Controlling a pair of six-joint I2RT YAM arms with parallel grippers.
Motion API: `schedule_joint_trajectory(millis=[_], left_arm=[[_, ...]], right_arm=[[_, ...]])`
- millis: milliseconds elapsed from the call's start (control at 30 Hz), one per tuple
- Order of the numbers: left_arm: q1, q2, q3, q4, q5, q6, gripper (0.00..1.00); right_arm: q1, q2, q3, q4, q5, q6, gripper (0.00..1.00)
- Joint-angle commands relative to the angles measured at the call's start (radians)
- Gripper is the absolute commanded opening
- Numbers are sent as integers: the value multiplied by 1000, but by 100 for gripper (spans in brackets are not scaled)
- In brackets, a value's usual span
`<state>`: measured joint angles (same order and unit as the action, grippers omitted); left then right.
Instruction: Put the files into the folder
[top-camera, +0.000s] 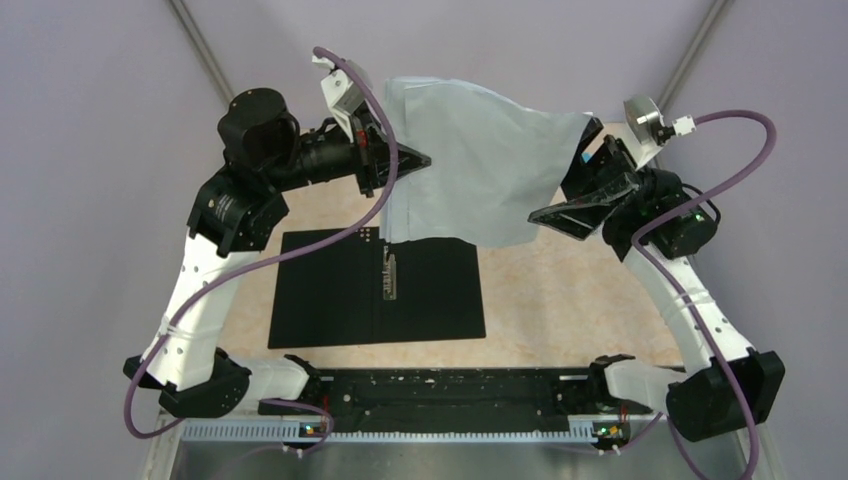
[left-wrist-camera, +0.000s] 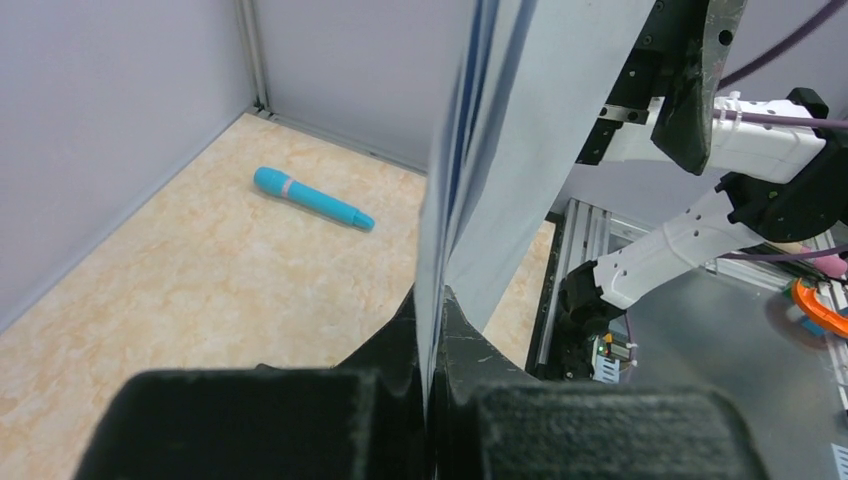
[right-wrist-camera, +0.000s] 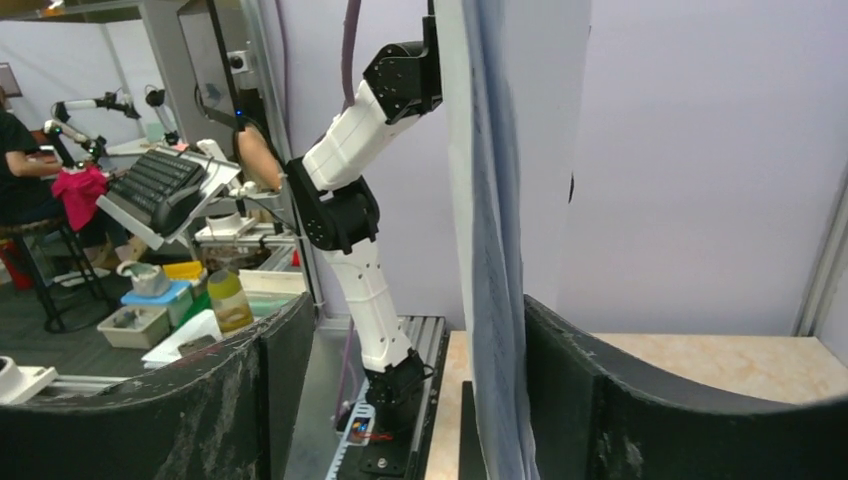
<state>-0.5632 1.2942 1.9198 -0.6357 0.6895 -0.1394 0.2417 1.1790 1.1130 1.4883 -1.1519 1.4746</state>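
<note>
Files, pinched in left hand, seemingly hide folder edge.

The right gripper shows two black fingers wide apart, low in frame. Thin white paper sheets hang edge-on between them, close against the right-hand finger, with a clear gap to the other. Behind stand a white-and-black robot arm, its upper end beside the sheets, a lavender wall panel, a beige marbled tabletop and a cluttered workbench far left.
</note>
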Motion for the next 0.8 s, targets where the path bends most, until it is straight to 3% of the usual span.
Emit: schedule_joint_trajectory(millis=[0, 67, 167, 367, 533, 700, 767], left_arm=[[5, -5, 24, 75, 45, -20, 0], [5, -12, 18, 84, 120, -12, 0], [4, -16, 14, 105, 233, -14, 0], [-4, -66, -33, 170, 339, -9, 0], [-7, -83, -38, 170, 391, 17, 0], [-8, -103, -54, 140, 393, 66, 0], [-8, -109, -64, 133, 351, 83, 0]], right_arm=[[32, -111, -8, -320, 26, -369, 71], [39, -157, -12, -580, 69, -555, 79], [39, -204, -4, -800, 137, -741, 96], [40, -199, 52, -951, 145, -873, 99], [40, -133, 65, -766, 9, -739, 99], [40, -58, 65, -371, -111, -430, 99], [40, -20, 73, -130, -126, -250, 99]])
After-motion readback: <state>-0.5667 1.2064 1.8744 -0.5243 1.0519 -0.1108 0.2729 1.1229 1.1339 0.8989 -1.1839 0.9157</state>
